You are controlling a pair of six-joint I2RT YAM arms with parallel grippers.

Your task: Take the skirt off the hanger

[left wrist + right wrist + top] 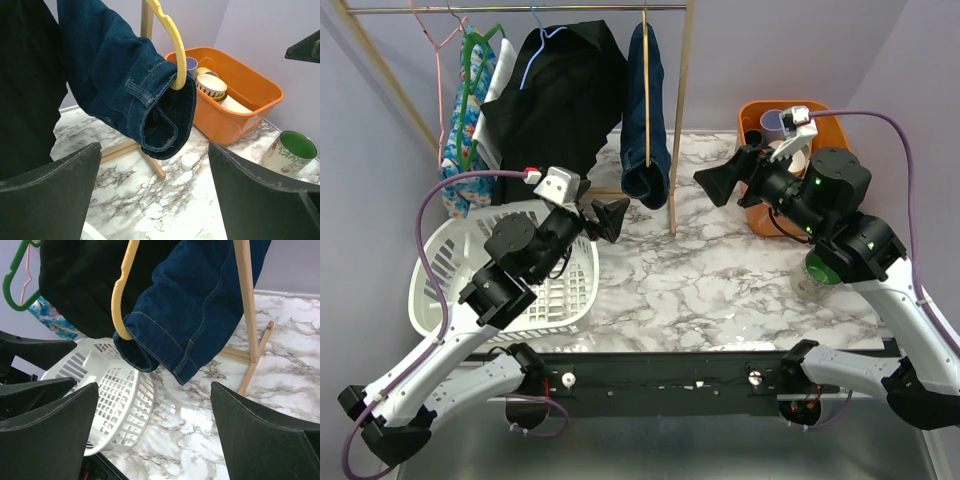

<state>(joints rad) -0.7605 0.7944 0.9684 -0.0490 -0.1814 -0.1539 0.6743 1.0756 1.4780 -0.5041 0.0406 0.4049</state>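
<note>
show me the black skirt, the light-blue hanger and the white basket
large black fabric skirt (565, 105): top external view, middle of the cloth
thin light-blue hanger (527, 62): top external view, its sloping left arm
white slatted plastic basket (442, 258): top external view, its left wall

The skirt (560, 100) hangs on the hanger (532, 58) from the rear rail (520, 9), a second garment (455, 150) to its left, jeans (647, 120) to its right. A basket (440, 270) sits front left on the table (720, 280); a tub (826, 131) stands rear right, a mug (292, 150) before it.
</note>
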